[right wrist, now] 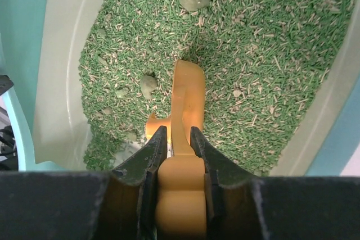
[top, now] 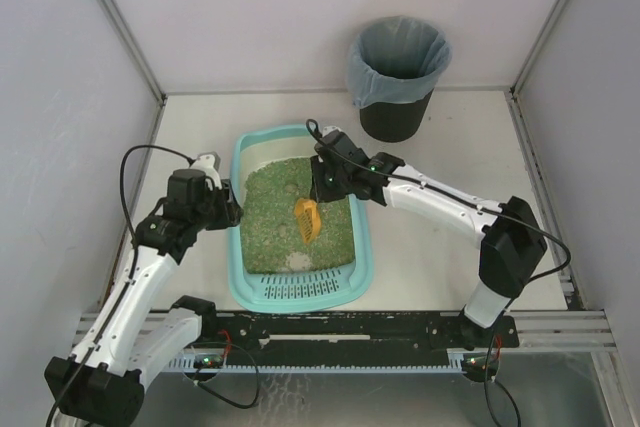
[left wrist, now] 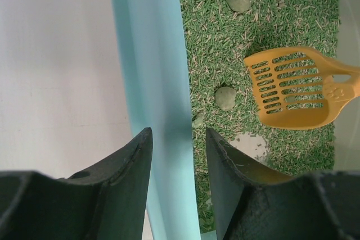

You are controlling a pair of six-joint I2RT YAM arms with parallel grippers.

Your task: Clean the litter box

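- Box [top: 366, 247]: on the table [top: 450, 247], centre of the workspace, between the 2 arms, long axis running away from the bases. Grate end nearest the bases. Green litter [top: 275, 222] covers most of the floor, with 1 bare pale patch [top: 298, 262] just ahead of the grate.
- Left gripper [top: 232, 212]: at the box's left rim. Wrist view: fingers straddle the rim [left wrist: 152, 54], 1 outside and 1 inside, not pinching it.
- Right gripper [top: 322, 185]: over the far half of the box, pressed together on the handle of the scoop [top: 307, 219]. Wrist view: the orange handle sits tight between both fingers [right wrist: 157, 144].
- Scoop: slotted head angled down toward the litter, near the box's middle. Cannot tell whether it touches.
- Clumps: 3 in the left wrist view, namely 1 far [left wrist: 239, 1], 1 just left of the scoop head [left wrist: 225, 98] and 1 small at the rim wall [left wrist: 198, 121].
- Bin [top: 398, 77]: black, grey-blue bag, upright at the far right, apart from the box.
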